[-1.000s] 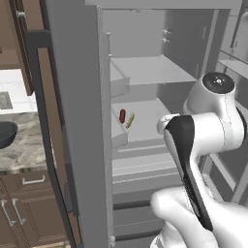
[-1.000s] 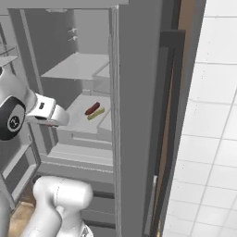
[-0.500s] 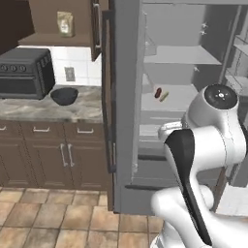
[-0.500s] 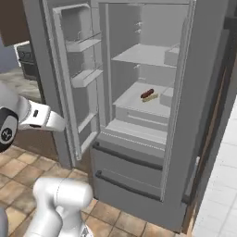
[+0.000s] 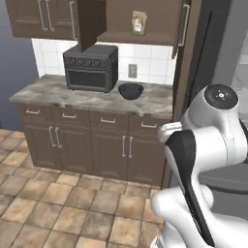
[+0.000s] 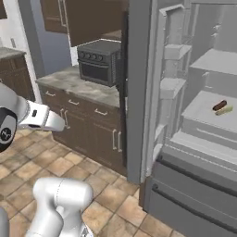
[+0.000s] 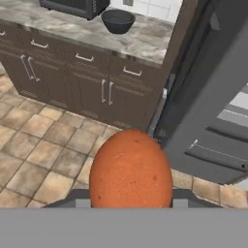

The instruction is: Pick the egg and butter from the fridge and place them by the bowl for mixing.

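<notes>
The orange-brown egg (image 7: 131,169) looms large at the bottom of the hand view, and my gripper (image 7: 131,199) is shut on it, its fingertips mostly hidden behind it. Beyond it, the dark bowl (image 7: 117,21) rests on the marble counter (image 7: 72,30). In the left base view the bowl (image 5: 131,90) stands right of the oven. The grey fridge (image 6: 139,92) is open, with the yellow butter (image 6: 224,110) lying on a pale shelf beside a dark red oblong item (image 6: 219,105).
A dark box-shaped oven (image 5: 90,67) sits on the counter left of the bowl. Brown drawers and doors (image 5: 87,145) run below it, wall cabinets (image 5: 43,17) above. An open fridge door (image 7: 203,92) stands between the counter and the fridge interior. Tiled floor (image 5: 58,203) lies in front.
The whole picture has swung from the fridge interior to the counter with oven and bowl, so the base has moved. The egg stays in my gripper.
</notes>
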Controlling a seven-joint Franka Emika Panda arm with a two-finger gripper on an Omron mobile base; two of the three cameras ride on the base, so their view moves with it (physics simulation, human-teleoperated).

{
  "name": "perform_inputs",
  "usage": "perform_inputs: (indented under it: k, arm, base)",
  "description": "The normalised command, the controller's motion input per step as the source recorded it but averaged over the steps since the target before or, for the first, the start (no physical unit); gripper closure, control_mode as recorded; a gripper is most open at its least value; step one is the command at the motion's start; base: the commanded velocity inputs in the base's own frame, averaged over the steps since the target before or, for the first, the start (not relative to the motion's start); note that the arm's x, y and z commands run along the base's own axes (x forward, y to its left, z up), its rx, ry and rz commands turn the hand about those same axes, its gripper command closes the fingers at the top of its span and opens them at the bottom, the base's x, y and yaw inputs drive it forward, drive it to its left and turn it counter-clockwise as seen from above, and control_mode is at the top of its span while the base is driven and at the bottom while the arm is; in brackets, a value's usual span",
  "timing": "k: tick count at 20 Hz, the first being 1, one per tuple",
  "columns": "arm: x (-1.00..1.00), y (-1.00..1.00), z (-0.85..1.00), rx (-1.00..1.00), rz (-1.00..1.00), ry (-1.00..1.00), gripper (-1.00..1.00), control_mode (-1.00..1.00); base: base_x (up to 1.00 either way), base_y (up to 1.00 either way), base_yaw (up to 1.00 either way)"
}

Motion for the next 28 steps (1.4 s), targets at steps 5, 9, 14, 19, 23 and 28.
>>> perform_inputs:
  k: [5,9,14,19,23,28]
  arm:
    - [0.0,0.0,0.0,0.0,0.0,0.0,1.0,1.0]
    - [0.0,0.0,0.0,0.0,0.0,0.0,1.0,1.0]
    - [0.0,0.0,0.0,0.0,0.0,0.0,1.0,1.0]
    - [0.0,0.0,0.0,0.0,0.0,0.0,1.0,1.0]
    - [0.0,0.0,0.0,0.0,0.0,0.0,1.0,1.0]
    - [0.0,0.0,0.0,0.0,0.0,0.0,1.0,1.0]
  base:
    - [0.93,0.99,0.13]
    - [1.0,0.86,-0.25]
    - [1.0,0.25,-0.47]
    - [1.0,-0.25,-0.32]
    - [1.0,-0.36,-0.26]
    - [0.56,-0.08,-0.05]
